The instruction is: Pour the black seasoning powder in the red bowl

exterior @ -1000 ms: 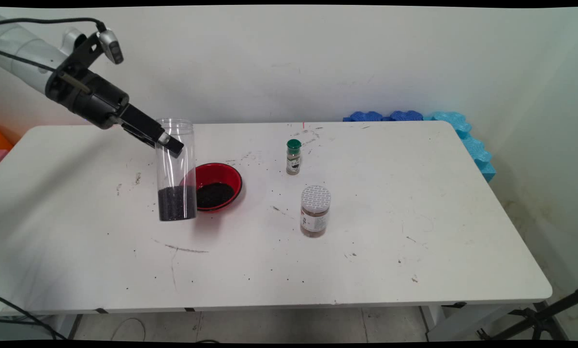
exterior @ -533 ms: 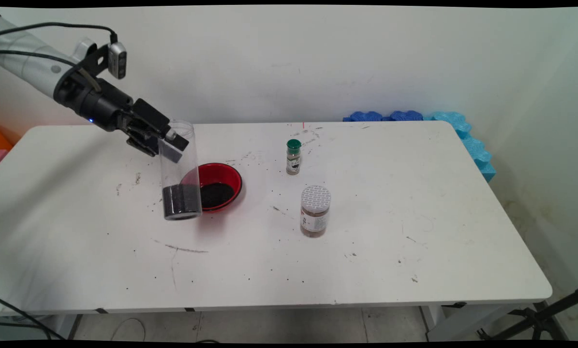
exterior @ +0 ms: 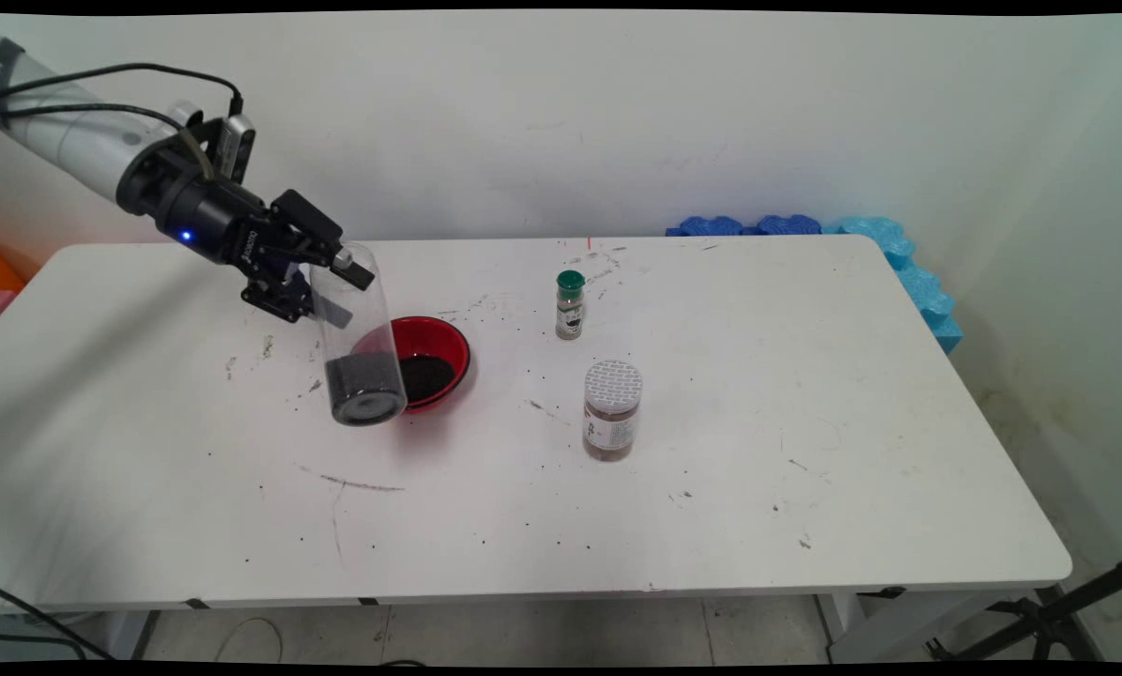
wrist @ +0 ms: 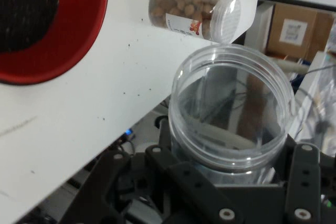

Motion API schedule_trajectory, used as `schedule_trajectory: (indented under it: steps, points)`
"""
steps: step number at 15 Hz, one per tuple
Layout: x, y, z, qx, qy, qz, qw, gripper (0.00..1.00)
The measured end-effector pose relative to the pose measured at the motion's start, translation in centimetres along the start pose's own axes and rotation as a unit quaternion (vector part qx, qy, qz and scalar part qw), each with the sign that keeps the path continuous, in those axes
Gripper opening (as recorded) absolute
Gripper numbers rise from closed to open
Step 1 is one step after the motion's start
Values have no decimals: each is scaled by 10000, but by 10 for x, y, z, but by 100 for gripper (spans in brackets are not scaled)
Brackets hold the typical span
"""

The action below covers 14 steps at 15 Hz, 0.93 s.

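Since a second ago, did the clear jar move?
Yes. The gripper has lowered and tipped the clear jar; its bottom has swung toward the camera and slightly right, now overlapping the red bowl more.

The white arm (exterior: pixel 72 141) reaches in from the upper left and slopes downward to the right, black cables (exterior: pixel 119 84) looping above it. Its black gripper (exterior: pixel 330 282) is turned on its side, fingers clamped on the upper part of a clear jar (exterior: pixel 359 338), which hangs tilted.

Bright even light, soft shadows
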Motion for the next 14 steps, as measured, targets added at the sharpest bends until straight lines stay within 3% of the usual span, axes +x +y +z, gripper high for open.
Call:
schedule_trajectory:
  steps: [3,5,9,14]
  points:
    - [3,-3,2,-85,-56,-578,9983,0]
    - [5,-6,4,-134,-127,-1013,9947,0]
    - [7,-11,7,-208,-326,-1848,9820,0]
    - [12,-16,12,-343,-488,-2534,9655,0]
